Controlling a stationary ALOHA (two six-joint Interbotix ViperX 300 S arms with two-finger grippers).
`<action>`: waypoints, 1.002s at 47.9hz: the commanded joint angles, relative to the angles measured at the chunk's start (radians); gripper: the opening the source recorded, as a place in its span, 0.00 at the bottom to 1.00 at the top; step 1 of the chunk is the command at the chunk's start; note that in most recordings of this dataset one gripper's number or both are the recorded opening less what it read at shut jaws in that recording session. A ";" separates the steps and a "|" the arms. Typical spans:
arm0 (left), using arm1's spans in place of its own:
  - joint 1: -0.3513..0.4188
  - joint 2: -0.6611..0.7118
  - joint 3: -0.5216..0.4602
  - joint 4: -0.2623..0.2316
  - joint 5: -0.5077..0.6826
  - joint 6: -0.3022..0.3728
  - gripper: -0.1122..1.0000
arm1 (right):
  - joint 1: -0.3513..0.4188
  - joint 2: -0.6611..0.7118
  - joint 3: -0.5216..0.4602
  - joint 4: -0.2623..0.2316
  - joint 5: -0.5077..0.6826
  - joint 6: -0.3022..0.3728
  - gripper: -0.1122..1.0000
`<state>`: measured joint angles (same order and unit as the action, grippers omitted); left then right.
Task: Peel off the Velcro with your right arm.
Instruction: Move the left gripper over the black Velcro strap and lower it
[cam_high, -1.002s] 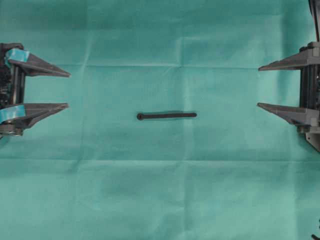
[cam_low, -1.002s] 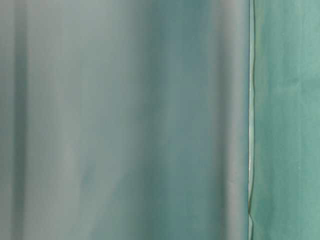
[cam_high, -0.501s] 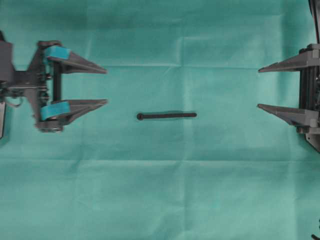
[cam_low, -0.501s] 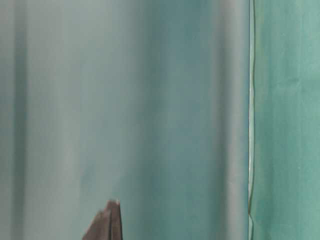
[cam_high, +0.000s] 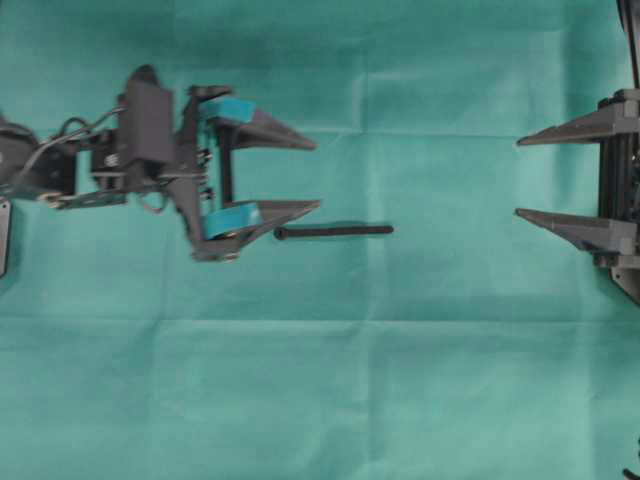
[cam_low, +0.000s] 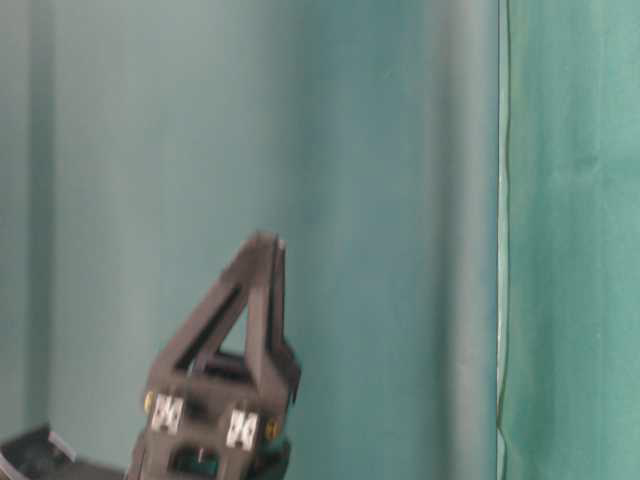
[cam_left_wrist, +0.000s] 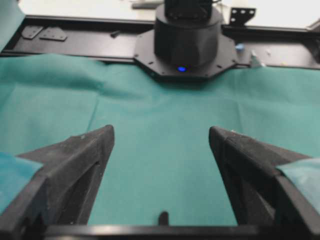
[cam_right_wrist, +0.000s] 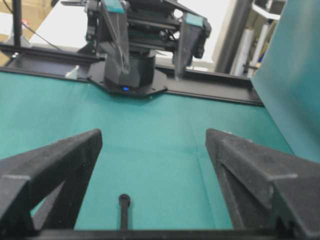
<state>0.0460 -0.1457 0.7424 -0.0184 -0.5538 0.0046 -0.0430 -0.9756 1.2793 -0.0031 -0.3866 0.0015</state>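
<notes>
Lying flat on the green-draped surface (cam_high: 420, 380) near its middle, the Velcro (cam_high: 335, 231) is a thin black strip running left to right, its rounded end toward the left. It looks light and limp, so it should slide or lift whole if only one layer is pulled; one end likely needs pinning while the other layer is drawn away. The layers sit flush, so the best hold is probably at an end, where a fingertip could catch a single layer. The left hand (cam_high: 315, 175), with teal pads, has its fingers spread wide, the lower fingertip (cam_high: 312, 205) high above the table, not touching the strip. The right hand (cam_high: 518, 175) sits well apart at the right edge, fingers wide apart and empty, facing the plain end
</notes>
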 joint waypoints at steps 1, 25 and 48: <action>0.011 0.018 -0.051 0.000 -0.005 0.000 0.91 | 0.000 0.003 -0.011 0.000 -0.011 0.000 0.69; 0.012 0.091 -0.207 0.000 0.396 -0.008 0.90 | -0.002 -0.038 0.014 -0.008 -0.011 0.000 0.69; 0.011 0.170 -0.356 0.000 0.799 -0.006 0.90 | -0.002 -0.044 0.018 -0.006 -0.011 0.002 0.69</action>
<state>0.0583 0.0291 0.4188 -0.0184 0.2255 -0.0031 -0.0430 -1.0262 1.3116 -0.0092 -0.3881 0.0015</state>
